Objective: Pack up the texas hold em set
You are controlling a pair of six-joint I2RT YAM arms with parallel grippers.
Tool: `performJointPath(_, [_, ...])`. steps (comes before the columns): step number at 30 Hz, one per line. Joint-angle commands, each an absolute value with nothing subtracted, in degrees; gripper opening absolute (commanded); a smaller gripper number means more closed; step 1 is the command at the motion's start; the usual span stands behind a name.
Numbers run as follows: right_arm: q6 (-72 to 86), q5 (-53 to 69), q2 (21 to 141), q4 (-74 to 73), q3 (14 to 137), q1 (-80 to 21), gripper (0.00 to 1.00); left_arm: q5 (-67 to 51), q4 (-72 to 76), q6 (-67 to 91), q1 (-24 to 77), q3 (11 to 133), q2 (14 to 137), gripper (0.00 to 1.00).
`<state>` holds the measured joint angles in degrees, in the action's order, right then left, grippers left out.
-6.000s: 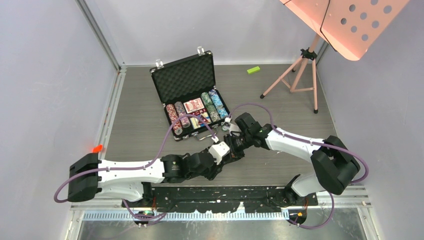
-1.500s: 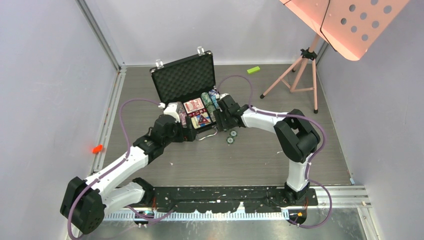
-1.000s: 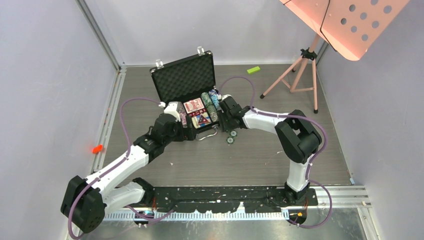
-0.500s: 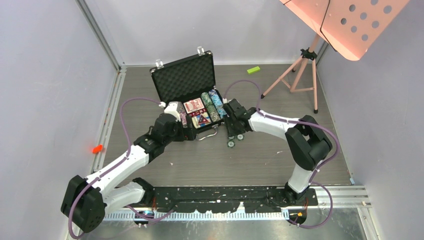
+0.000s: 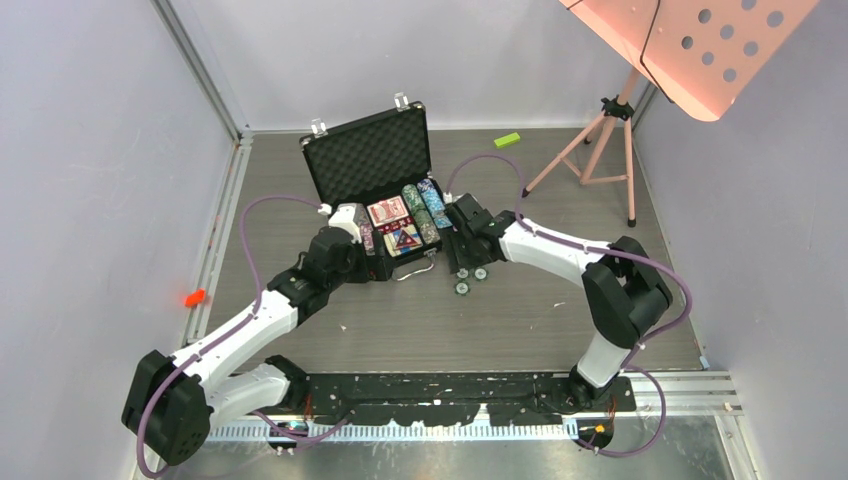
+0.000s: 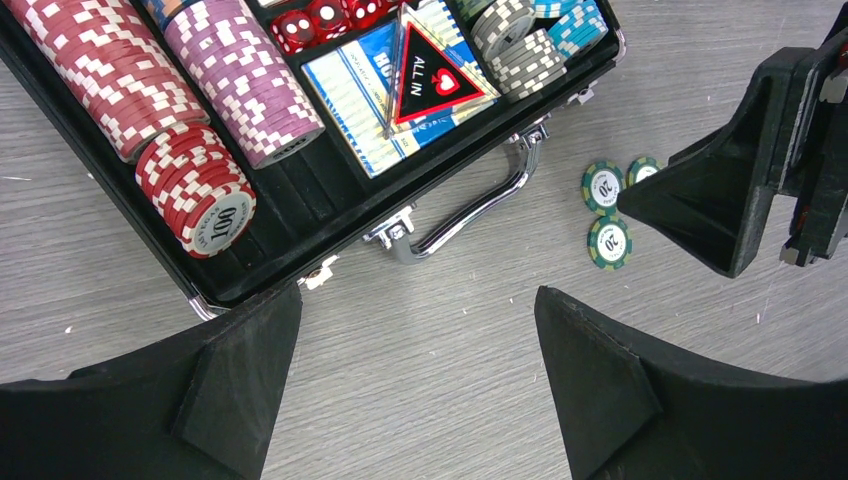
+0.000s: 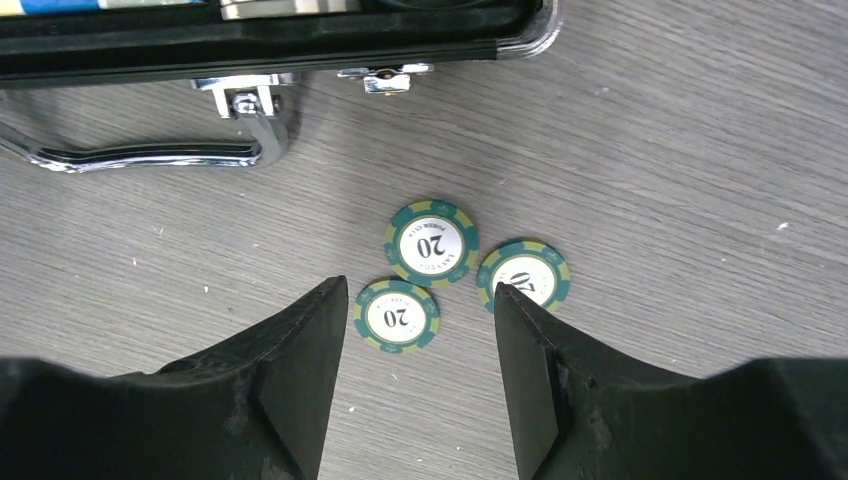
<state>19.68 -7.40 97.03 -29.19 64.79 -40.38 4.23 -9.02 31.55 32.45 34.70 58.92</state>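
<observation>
Status: packing is well advanced but not complete. Left gripper (image 6: 415, 295) hovers over the counter (image 6: 420, 400) at the near left corner of the case, jaws released and wide, with nothing between them.

The black briefcase (image 5: 368, 155) sits on the counter with its foam-lined lid upright. From the left, its tray holds:
- rows of red chips (image 6: 105, 60) and purple chips (image 6: 245, 75);
- red dice (image 6: 325, 15);
- a card deck (image 6: 350, 90) with an ALL IN triangle (image 6: 435, 75) lying on it;
- grey and blue chips (image 6: 520, 60).

The silver handle (image 6: 470, 210) lies flat on the counter in front of the case. Just right of the handle, three green chips (image 7: 432, 241) lie flat outside the case, close together. Two of them touch.

Right gripper (image 7: 420, 290) is poised low over these chips, jaws released. The nearest chip sits between the tips but is not gripped.

Outstanding, in my judgement: the three loose chips go into the tray, the lid comes down, and the latches (image 6: 395, 225) are fastened.
</observation>
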Motion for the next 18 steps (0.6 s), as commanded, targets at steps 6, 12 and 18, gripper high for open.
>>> performJointPath(6, [17.5,-7.7,102.0,-30.2,69.8,-41.7,0.61,3.9,-7.1,32.2,32.2,36.7,58.7,0.90])
performJointPath(12, [16.9,-8.5,104.9,-31.9,71.6,-41.7,0.61,5.1,-7.7,32.1,32.2,36.7,58.0,0.91])
performJointPath(18, [16.8,-8.5,106.0,-32.2,71.6,-41.7,0.60,5.4,-7.7,31.9,32.2,36.6,58.0,0.91])
